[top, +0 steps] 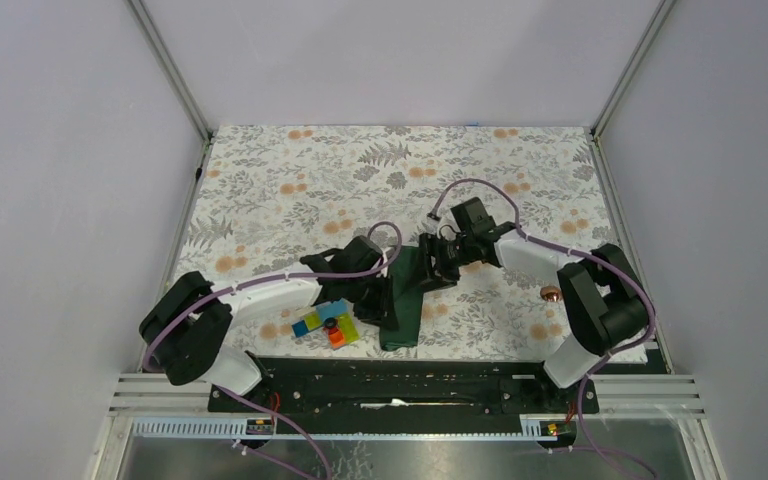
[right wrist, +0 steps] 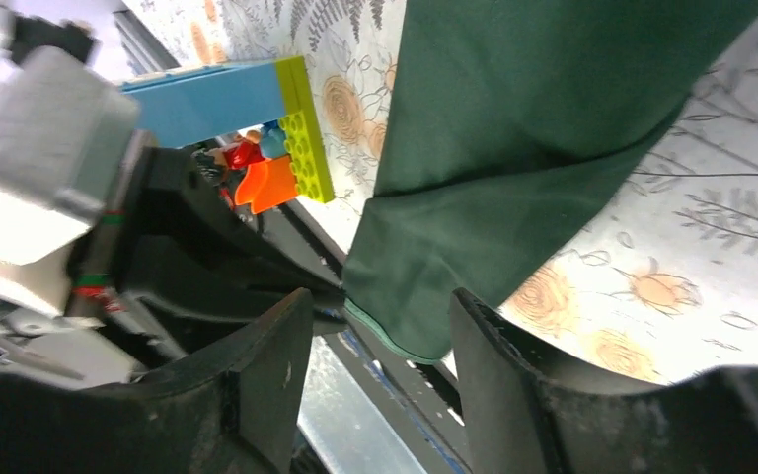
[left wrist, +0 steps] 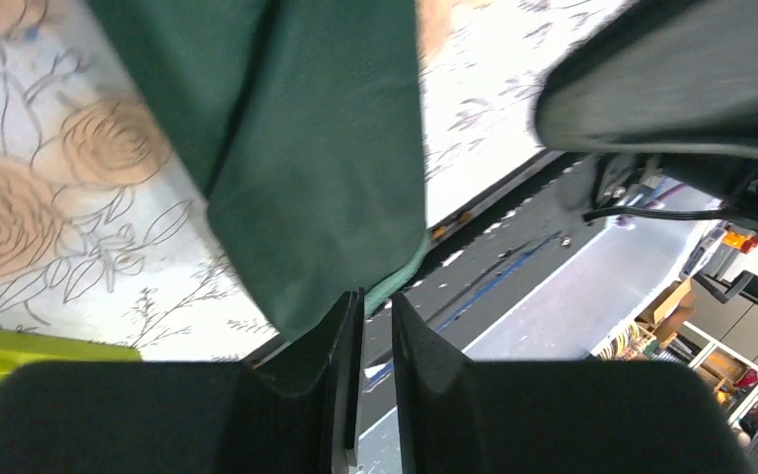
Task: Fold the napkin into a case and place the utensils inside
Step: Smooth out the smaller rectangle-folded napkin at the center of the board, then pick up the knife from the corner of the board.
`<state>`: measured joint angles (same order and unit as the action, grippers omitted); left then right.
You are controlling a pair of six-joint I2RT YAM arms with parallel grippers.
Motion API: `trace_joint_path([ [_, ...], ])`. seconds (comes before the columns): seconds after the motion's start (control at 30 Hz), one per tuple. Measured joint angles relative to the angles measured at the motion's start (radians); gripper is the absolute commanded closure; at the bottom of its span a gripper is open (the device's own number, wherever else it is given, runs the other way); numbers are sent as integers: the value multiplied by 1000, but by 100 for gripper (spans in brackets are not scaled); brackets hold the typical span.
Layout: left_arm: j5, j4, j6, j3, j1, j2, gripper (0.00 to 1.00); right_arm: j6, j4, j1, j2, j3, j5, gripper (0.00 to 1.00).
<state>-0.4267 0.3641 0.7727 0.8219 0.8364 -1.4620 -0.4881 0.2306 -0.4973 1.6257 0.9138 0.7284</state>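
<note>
Floral tabletop (top: 290, 170): napkin (top: 407, 300) lying as narrow folded strip near front edge, centre. Right hand (right wrist: 380, 306) spread at far end; left hand (left wrist: 375, 326) nearly pressed together at its edge, pinch unclear. Keep layers aligned, crease flat. Count: one napkin, one spoon (top: 550, 293), one block cluster (top: 326, 325).

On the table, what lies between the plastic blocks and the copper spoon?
In the top view: the left pincer, then the green napkin, then bare flowered tablecloth up to the spoon.
</note>
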Motion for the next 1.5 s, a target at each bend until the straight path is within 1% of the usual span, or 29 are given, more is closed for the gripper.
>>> trace_joint_path([
  [0.07, 0, -3, 3, -41, 2, -2, 79, -34, -58, -10, 16, -23, 27, 42],
  [0.17, 7, -7, 7, -91, 7, -21, 78, -80, -154, -18, 68, -50, 53, 36],
  [0.27, 19, -12, 7, -100, 23, -42, 73, -91, -214, -18, 129, -71, 47, 33],
  [0.33, 22, -23, 5, -100, 31, -50, 67, -85, -211, -16, 170, -67, 51, 29],
  [0.4, 23, -25, 3, -98, 35, -50, 59, -74, -182, -16, 167, -47, 47, 23],
  [0.47, 23, -14, -3, -82, 37, -50, 48, -49, -132, -19, 151, -27, 14, 17],
  [0.6, 18, 42, -31, 21, 38, -31, 32, 27, 64, -20, 66, 61, -105, 6],
  [0.63, 16, 58, -41, 54, 38, -23, 30, 46, 114, -19, 40, 95, -143, 3],
  [0.7, 10, 88, -67, 146, 38, -5, 27, 77, 218, -14, -24, 179, -253, 0],
  [0.77, 3, 111, -104, 248, 38, 9, 24, 93, 290, 5, -80, 242, -340, 0],
  [0.83, -5, 141, -157, 357, 31, 14, 23, 117, 386, 55, -137, 323, -451, 0],
  [0.87, -13, 148, -185, 398, 25, 16, 23, 137, 436, 82, -153, 369, -531, 0],
  [0.93, -49, 154, -229, 443, -7, 24, 21, 200, 504, 121, -159, 451, -666, 0],
  [1.0, -109, 154, -257, 446, -73, 37, 21, 330, 565, 145, -149, 532, -765, 0],
  [1.07, -161, 158, -277, 433, -158, 42, 19, 455, 604, 143, -129, 574, -846, 1],
  [1.13, -130, 186, -303, 430, -204, 37, 16, 593, 634, 144, -98, 573, -940, 6],
  [1.17, -111, 192, -314, 430, -200, 36, 15, 658, 648, 152, -79, 557, -981, 12],
  [1.23, -47, 204, -342, 430, -129, 36, 11, 801, 675, 205, -27, 499, -1031, 21],
  [1.27, -31, 205, -354, 430, -86, 36, 10, 859, 688, 243, -1, 470, -1052, 23],
  [1.33, 12, 205, -377, 428, -2, 41, 9, 953, 711, 326, 47, 420, -1089, 21],
  [1.37, 24, 207, -383, 425, 25, 49, 8, 993, 718, 370, 61, 398, -1098, 17],
  [1.4, 35, 204, -389, 418, 41, 61, 7, 1017, 723, 402, 65, 383, -1105, 15],
  [1.5, 78, 202, -403, 379, 46, 125, 4, 1069, 717, 510, 63, 344, -1099, 14],
])
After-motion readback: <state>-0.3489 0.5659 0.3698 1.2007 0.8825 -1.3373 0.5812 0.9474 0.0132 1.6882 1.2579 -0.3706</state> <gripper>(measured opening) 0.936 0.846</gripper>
